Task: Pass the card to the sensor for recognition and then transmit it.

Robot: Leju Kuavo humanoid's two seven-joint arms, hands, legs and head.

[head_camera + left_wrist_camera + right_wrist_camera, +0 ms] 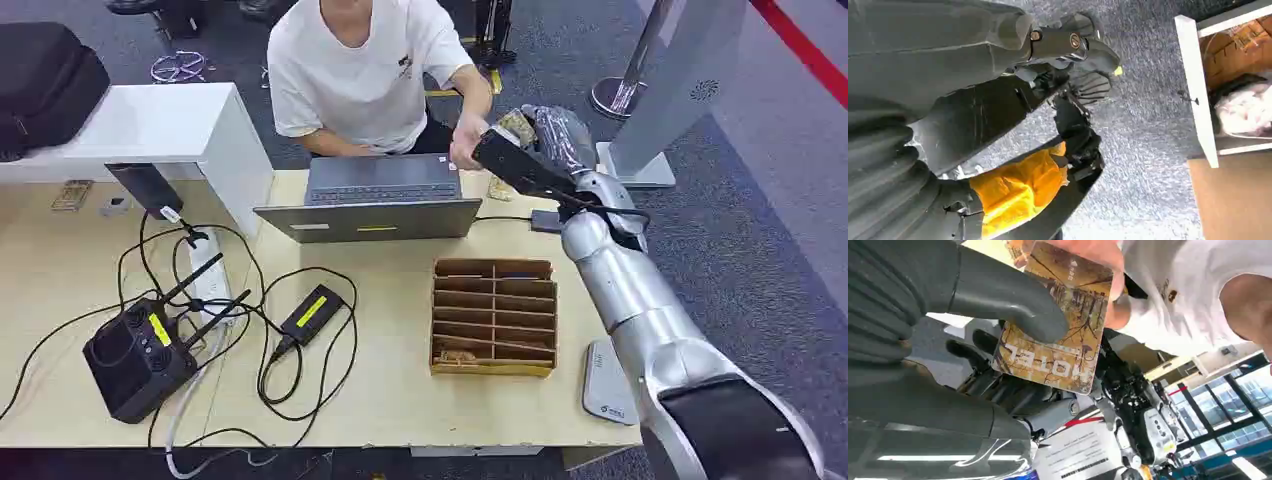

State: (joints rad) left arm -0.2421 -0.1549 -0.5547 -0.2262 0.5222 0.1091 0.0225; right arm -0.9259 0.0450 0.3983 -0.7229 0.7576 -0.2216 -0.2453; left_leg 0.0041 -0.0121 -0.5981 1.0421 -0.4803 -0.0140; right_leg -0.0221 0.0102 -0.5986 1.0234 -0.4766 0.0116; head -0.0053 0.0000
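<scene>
Head view: pale wood table. Person in white tee seated at 12 o'clock behind a grey laptop. Silver right arm rises from 5 o'clock toward 1 o'clock. Wooden slotted card box sits just right of centre, w/ a few cards in its nearest slots. Black radio unit w/ yellow sticker at 8 o'clock, black adapter w/ yellow label near centre, cables around both; white power strip between. Flat grey pad at table edge, 4 o'clock; whether that's the sensor, can't tell.

Right hand is up by the person's hand, past the laptop's right corner. Grip detail too small here.

Right wrist view gives it: thick thumb presses the card against the fingers behind, so the right hand grips the card. The person's fingers pinch the card's far edge too. Card is tan/brown, tree-branch print, reads "HOTEL".

Left wrist view: left hand hangs over grey carpet, fingers apart, holding nothing. Orange wrap on a dark part nearby.
</scene>
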